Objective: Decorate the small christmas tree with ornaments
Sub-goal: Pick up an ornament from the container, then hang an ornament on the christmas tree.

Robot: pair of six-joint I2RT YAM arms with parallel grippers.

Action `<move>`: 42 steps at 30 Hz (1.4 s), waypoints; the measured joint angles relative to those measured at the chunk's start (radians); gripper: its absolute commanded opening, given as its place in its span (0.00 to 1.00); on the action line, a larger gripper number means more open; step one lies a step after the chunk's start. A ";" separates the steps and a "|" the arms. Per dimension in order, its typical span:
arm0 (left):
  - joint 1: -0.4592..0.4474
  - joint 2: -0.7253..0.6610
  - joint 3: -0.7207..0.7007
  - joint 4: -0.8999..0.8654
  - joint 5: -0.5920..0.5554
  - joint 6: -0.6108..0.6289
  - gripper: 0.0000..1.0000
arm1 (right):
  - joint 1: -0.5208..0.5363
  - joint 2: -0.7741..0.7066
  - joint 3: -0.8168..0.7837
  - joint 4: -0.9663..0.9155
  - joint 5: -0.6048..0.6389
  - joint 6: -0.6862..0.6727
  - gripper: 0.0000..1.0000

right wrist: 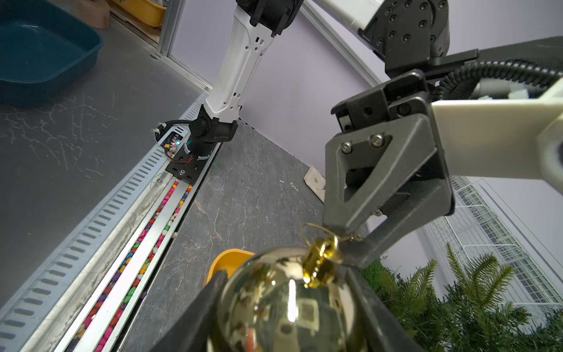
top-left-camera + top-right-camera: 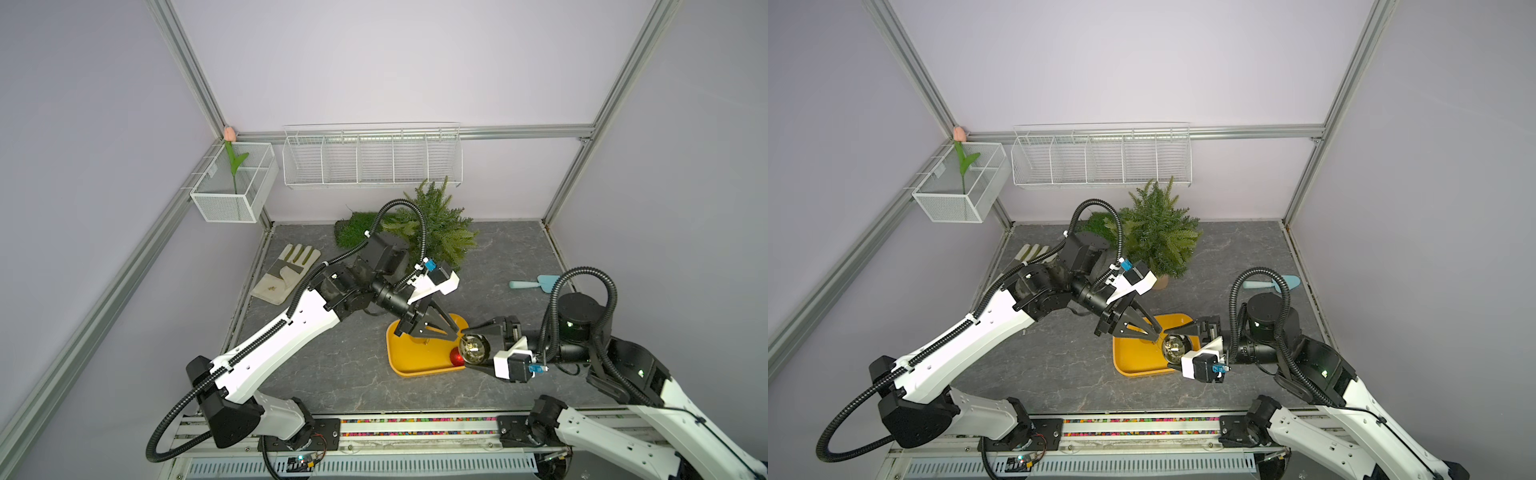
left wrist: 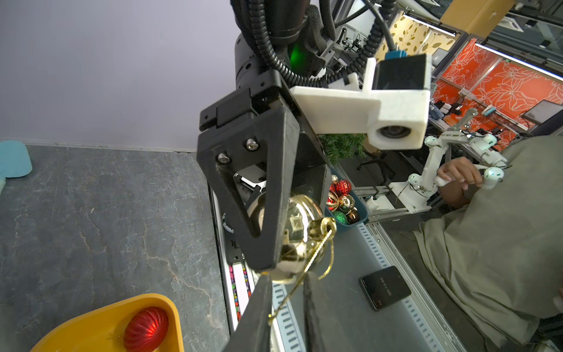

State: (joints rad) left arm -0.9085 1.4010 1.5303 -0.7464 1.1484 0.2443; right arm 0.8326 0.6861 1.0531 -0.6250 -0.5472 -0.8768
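Chiefly, the thin loop could slip from the left jaws, which are still closing on it beside the cap, once the right jaws, gripping the shiny gold bauble by its sides, let go; it would drop toward the yellow tray, well short of the small tree

Top views overhead; wrist views close, sharing ornament.

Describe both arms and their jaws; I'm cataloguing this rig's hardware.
The left arm and right arm share white shells with black joints, ribbed black cable hoses, white wrist camera mounts with blue connectors, and black triangular open-frame jaws fastened by silver screws.
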 measured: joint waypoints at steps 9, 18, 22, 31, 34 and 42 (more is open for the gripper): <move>0.000 0.000 0.054 -0.076 -0.130 0.039 0.00 | 0.000 -0.011 0.000 -0.003 0.126 0.019 0.16; 0.011 0.000 0.126 -0.147 -0.423 0.056 0.00 | -0.001 0.051 -0.003 0.022 0.370 0.103 0.06; 0.011 0.006 0.154 -0.161 -0.542 0.063 0.00 | -0.007 0.095 -0.003 0.042 0.446 0.145 0.06; 0.012 0.141 0.306 -0.210 -0.725 0.101 0.00 | -0.116 0.243 0.030 0.076 0.514 0.245 0.07; 0.012 0.189 0.356 -0.222 -0.767 0.112 0.00 | -0.189 0.272 0.047 0.109 0.489 0.280 0.07; 0.012 0.360 0.581 -0.240 -0.851 0.143 0.00 | -0.379 0.310 0.066 0.197 0.344 0.341 0.06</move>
State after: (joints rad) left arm -0.8963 1.7611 2.1117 -0.9867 0.2970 0.3874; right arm 0.4534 0.9962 1.1191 -0.4278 -0.2035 -0.5354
